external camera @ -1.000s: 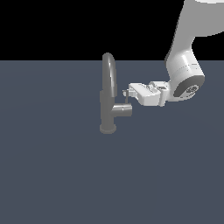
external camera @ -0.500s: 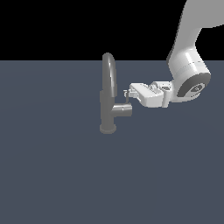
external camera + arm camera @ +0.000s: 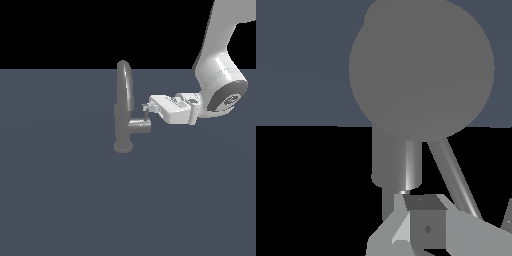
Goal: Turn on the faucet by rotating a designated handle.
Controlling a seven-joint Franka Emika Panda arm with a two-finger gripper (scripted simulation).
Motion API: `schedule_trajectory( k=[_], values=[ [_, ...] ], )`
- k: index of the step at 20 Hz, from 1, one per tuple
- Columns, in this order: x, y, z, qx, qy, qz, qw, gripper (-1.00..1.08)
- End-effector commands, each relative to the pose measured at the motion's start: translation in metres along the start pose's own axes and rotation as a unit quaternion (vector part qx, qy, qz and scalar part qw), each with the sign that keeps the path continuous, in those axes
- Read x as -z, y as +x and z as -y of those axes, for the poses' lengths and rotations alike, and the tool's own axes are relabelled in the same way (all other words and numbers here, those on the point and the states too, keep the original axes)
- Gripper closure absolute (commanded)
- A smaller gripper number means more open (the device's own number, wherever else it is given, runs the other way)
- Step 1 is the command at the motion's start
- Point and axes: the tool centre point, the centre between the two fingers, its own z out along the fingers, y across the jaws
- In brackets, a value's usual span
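Note:
The grey faucet (image 3: 123,127) stands on the dark floor with a round base, a thick column and a tall arched spout. A short side stub (image 3: 140,126) points to the exterior view's right. The thin handle (image 3: 147,115) rises from the stub's end. My gripper (image 3: 147,107) reaches in level from the exterior view's right, its fingertips at the top of the handle. In the wrist view the stub's round end (image 3: 421,70) fills the upper middle of the frame. There the handle (image 3: 448,170) runs between my spread fingers (image 3: 426,225). The gripper (image 3: 468,222) is open.
The flat dark grey floor (image 3: 65,200) spreads around the faucet. My white arm (image 3: 220,90) hangs over the exterior view's upper right.
My arm's wrist has shifted a little to the exterior view's right and the fingertips have sunk slightly by the handle. The handle shows no clear turn.

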Motion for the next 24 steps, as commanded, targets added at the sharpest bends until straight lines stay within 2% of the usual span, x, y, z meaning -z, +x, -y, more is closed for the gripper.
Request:
schedule_trajectory(
  k=[1, 13, 14, 15, 24],
  values=[
    [0.000, 0.004, -0.006, -0.001, 0.000, 0.001, 1.0000, 1.08],
    [0.002, 0.027, -0.051, -0.003, -0.001, 0.002, 1.0000, 1.08],
    [0.002, 0.027, -0.051, -0.003, -0.001, 0.002, 1.0000, 1.08],
    [-0.001, 0.017, -0.039, 0.009, -0.002, -0.001, 1.0000, 1.08],
    [0.001, 0.076, -0.061, -0.001, -0.001, 0.001, 1.0000, 1.08]
  ],
)
